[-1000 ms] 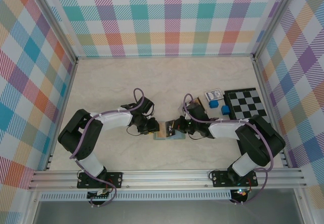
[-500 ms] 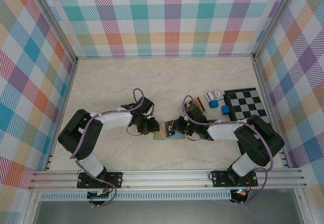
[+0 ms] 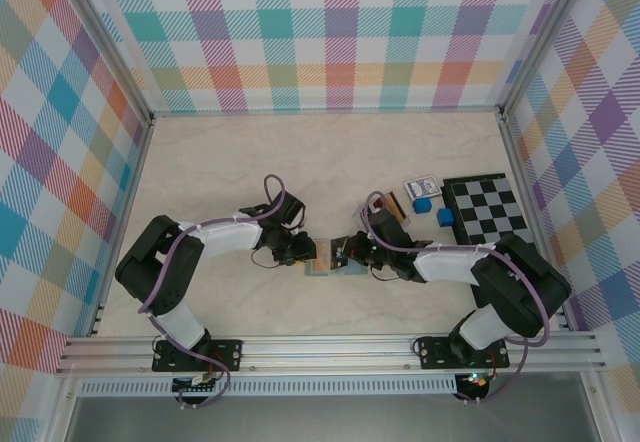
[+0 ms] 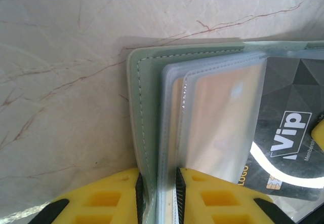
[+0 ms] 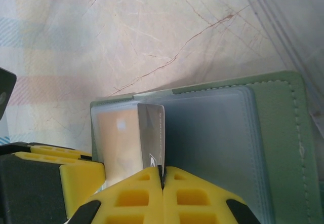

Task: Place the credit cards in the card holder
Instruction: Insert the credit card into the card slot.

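Note:
The sage-green card holder lies open on the table between the two arms. My left gripper is shut on its left cover and several clear sleeves. An orange-yellow card sits inside the front sleeve. A dark credit card marked VIP shows at the right of the left wrist view. My right gripper is shut on that dark card, which stands on edge over the holder's pale sleeves, beside the orange card. From above the grippers flank the holder.
A black-and-white checkerboard lies at the right. Beside it are a white-and-blue card pack and two blue cubes. A small dark-and-orange item lies behind the right wrist. Metal frame rails border the table.
The right arm has shifted slightly right with the dark card. The left gripper has kept its hold and place.

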